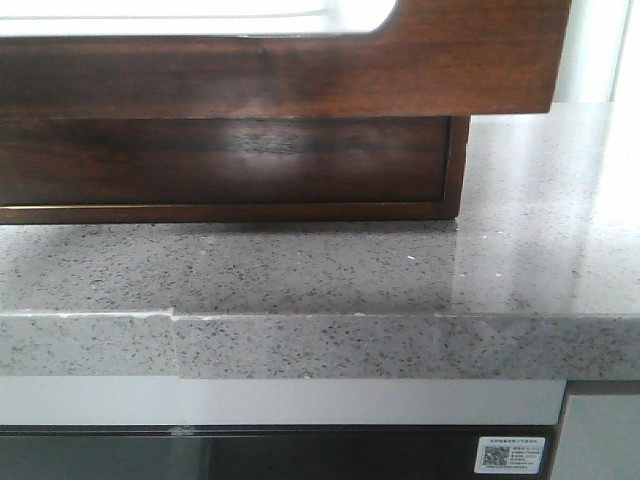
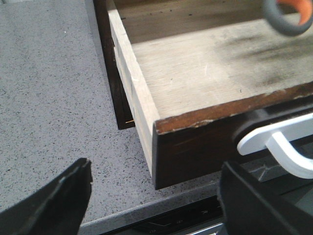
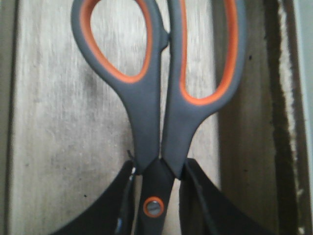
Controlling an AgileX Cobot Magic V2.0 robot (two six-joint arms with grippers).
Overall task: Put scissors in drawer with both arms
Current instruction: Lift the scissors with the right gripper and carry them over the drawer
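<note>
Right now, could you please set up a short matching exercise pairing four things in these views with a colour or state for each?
Things:
1. scissors
2. drawer
3. countertop
4. left tool

States:
A. speckled grey stone
B. pulled open, bare pale wooden floor
C. grey handles lined with orange, gripped near the pivot by the right tool
D. open, holding nothing

Pairs: 1-C, 2-B, 3-A, 4-D

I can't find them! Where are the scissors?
The scissors are in the right gripper, held over the open drawer's pale wooden floor; the front view misses them.
</note>
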